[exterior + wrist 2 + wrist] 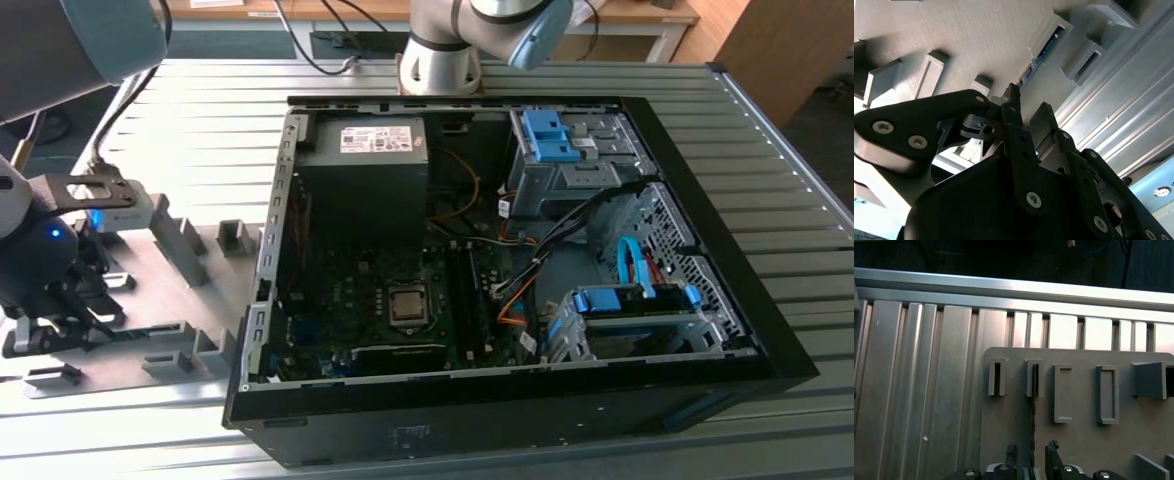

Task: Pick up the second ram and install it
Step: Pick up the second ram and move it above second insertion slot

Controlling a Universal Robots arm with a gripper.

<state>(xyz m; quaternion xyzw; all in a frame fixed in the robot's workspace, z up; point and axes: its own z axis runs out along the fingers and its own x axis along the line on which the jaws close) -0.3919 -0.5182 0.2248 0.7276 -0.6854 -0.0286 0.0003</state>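
While the open computer case (534,420) takes up the middle of the ridged metal table (187,120) in the exterior view, the gripper (60,300) is off toward the exterior view's left. It hangs low over a grey fixture plate (147,300) studded with upright holder blocks. From that angle I cannot make out what lies between the fingers.

The first wrist view makes it plain. The second ram (1032,415) stands on its edge, seen as a thin dark line. It runs from between the two fingertips (1012,454) out ahead into a slotted holder block (1028,385). The fingers sit wide, one on each side of the stick. A sliver of grey plate shows in the gap on both sides, so they straddle it without pinching.

Out ahead of the fingers, to one side of the ram's block, stand two frame-shaped holders (1063,392). To the other side is a further slotted block (991,380).

The second wrist view looks along the gripper's black linkage and gives what the other lacks: the ram's blue-green face with small chips, sunk in its holder. Its near end lies just ahead of one finger's tip.
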